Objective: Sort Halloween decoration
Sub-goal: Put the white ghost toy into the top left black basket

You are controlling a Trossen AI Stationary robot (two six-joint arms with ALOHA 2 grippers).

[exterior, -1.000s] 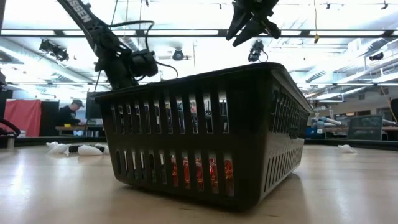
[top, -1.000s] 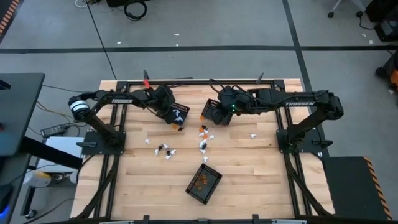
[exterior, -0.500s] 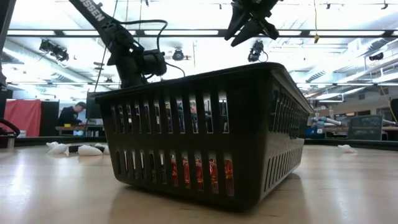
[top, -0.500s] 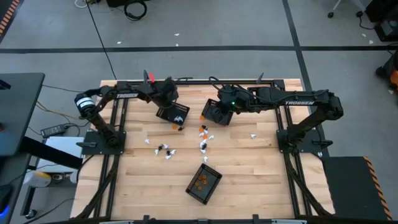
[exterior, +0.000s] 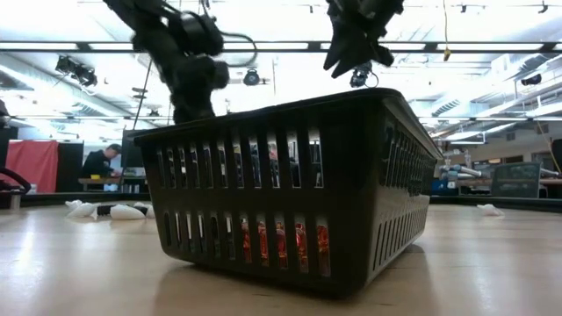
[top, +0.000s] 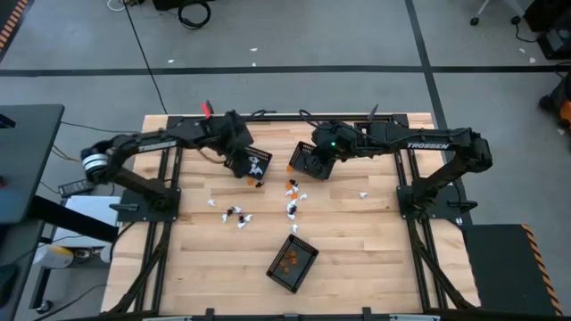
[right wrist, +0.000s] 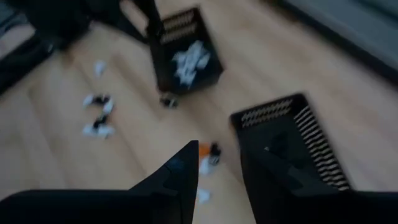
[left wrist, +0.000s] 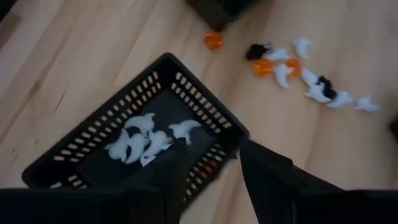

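Observation:
The Halloween decoration is a scatter of tiny white, orange and black trinkets [top: 292, 201] lying on the wooden table, with another cluster [top: 234, 214] to the left. A black mesh basket [left wrist: 93, 168] holds several white trinkets [left wrist: 146, 144]. My left gripper [left wrist: 211, 165] hangs open just above this basket's corner with nothing between its fingers. My right gripper [right wrist: 217, 162] is open and empty, high over the table beside a second black basket [right wrist: 292, 134]. A third basket [top: 293, 261] near the front edge holds orange trinkets.
One loose white trinket lies farther right [top: 363, 193], and one orange one [top: 260, 184] beside the white-trinket basket. The table's black frame [top: 268, 116] runs along the far edge. In the low view the orange-trinket basket [exterior: 290, 193] hides most of the table behind it.
My left gripper has risen straight up from the basket of white trinkets, which stays where it was. My right gripper has kept its place above the table.

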